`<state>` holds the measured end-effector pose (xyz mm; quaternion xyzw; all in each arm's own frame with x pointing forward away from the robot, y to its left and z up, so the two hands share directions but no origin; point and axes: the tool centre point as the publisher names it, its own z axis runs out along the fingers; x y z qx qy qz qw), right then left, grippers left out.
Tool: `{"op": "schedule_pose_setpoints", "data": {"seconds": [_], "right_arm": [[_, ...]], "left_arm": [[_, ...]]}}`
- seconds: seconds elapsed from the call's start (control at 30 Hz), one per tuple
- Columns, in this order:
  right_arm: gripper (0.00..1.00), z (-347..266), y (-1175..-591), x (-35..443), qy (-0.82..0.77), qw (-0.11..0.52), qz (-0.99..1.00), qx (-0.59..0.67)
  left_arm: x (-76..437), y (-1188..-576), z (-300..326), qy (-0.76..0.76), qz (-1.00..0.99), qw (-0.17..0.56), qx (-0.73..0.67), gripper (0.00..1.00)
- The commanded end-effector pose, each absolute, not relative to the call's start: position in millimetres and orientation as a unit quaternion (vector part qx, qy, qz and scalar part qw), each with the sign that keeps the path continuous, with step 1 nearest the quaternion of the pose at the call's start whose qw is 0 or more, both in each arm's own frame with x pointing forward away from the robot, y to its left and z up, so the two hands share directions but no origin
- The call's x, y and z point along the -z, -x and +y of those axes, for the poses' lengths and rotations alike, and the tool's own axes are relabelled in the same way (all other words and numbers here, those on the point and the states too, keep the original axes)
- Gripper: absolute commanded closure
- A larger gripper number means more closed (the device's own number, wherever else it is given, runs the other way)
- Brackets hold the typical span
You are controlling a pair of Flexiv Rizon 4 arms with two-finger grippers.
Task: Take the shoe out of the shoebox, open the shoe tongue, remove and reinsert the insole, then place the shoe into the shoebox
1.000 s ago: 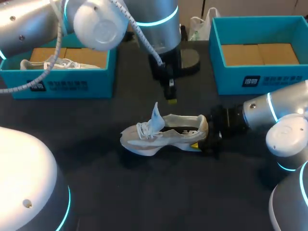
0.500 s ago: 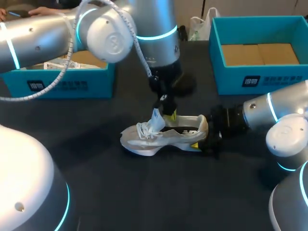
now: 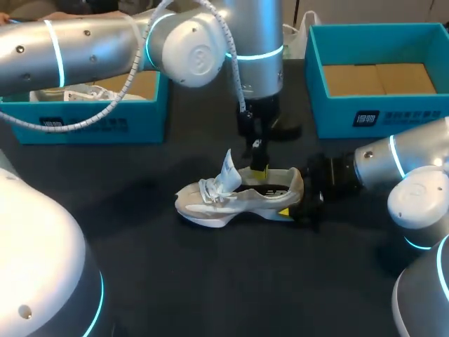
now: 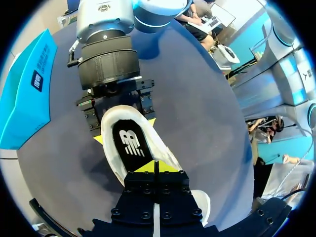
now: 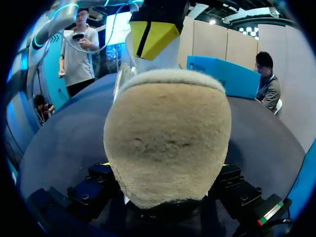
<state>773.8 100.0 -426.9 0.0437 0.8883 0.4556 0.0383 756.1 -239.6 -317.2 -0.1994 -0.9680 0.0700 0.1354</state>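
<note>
Your right hand (image 3: 293, 202) is clamped on the heel of the white sneaker (image 3: 238, 196), a yellow tip on either side. The sneaker stands upright in the middle of the desk (image 3: 210, 281), outside both the left shoebox (image 3: 84, 126) and the right shoebox (image 3: 379, 116). Your left hand (image 3: 259, 167) hangs tips-down at the sneaker's opening with its fingers pinched narrow (nothing shows between them), just beside the raised tongue (image 3: 229, 172) and over the black insole (image 4: 131, 143).
</note>
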Motion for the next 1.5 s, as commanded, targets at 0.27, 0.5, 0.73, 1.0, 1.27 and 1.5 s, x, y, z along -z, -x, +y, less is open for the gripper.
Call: {"op": "schedule_pose_setpoints", "data": {"seconds": [0.27,0.5,0.73,1.0,1.27,1.5], "right_arm": [[1.00,102,-775,431,-0.044,0.038,0.889,-0.453],[1.00,102,-775,431,-0.044,0.038,0.889,-0.453],[1.00,102,-775,431,-0.044,0.038,0.889,-0.453],[1.00,102,-775,431,-0.044,0.038,0.889,-0.453],[1.00,102,-775,431,-0.044,0.038,0.889,-0.453],[1.00,102,-775,431,-0.044,0.038,0.889,-0.453]], "left_arm": [[317,-758,-242,0.200,-0.967,0.140,-0.067,1.00],[317,-758,-242,0.200,-0.967,0.140,-0.067,1.00],[324,-757,-242,0.196,-0.968,0.141,-0.070,1.00],[340,-754,-250,0.200,-0.968,0.134,-0.072,1.00],[356,-754,-257,0.199,-0.969,0.127,-0.074,1.00],[371,-763,-257,0.187,-0.972,0.119,-0.075,1.00]]}}
